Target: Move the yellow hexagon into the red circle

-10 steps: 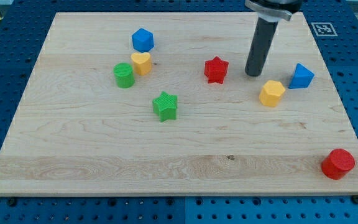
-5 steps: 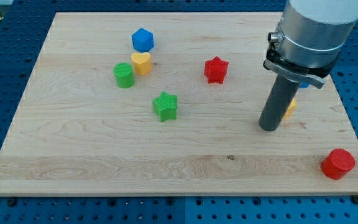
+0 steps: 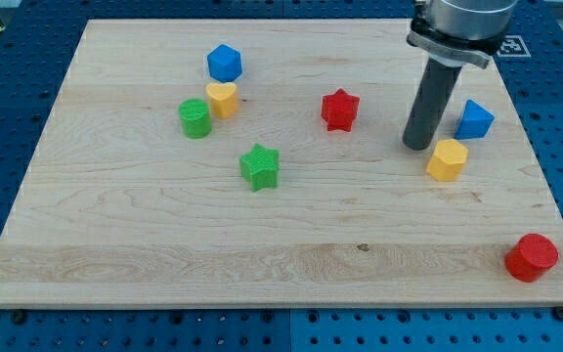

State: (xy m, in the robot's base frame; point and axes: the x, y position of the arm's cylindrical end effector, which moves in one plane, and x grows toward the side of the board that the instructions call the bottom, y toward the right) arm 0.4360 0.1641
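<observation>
Yellow hexagon [image 3: 448,159] nudged down-right | my tip [image 3: 417,146] back up-left, just beside | no jaws

Red star [image 3: 339,109] (mid board), green star [image 3: 260,166].

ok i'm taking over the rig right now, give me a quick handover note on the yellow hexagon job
Tool: no gripper, just the rod. My tip is on the board, close to the yellow hexagon's upper-left side; whether it touches, I cannot tell.
Things: the yellow hexagon lies right of centre, just below the blue block. The red circle sits at the board's bottom-right corner, well apart from the hexagon.
Done: tip is placed behind the hexagon, roughly opposite the red circle.
Left: push the hexagon down and to the view's right until it meets the red circle.
</observation>
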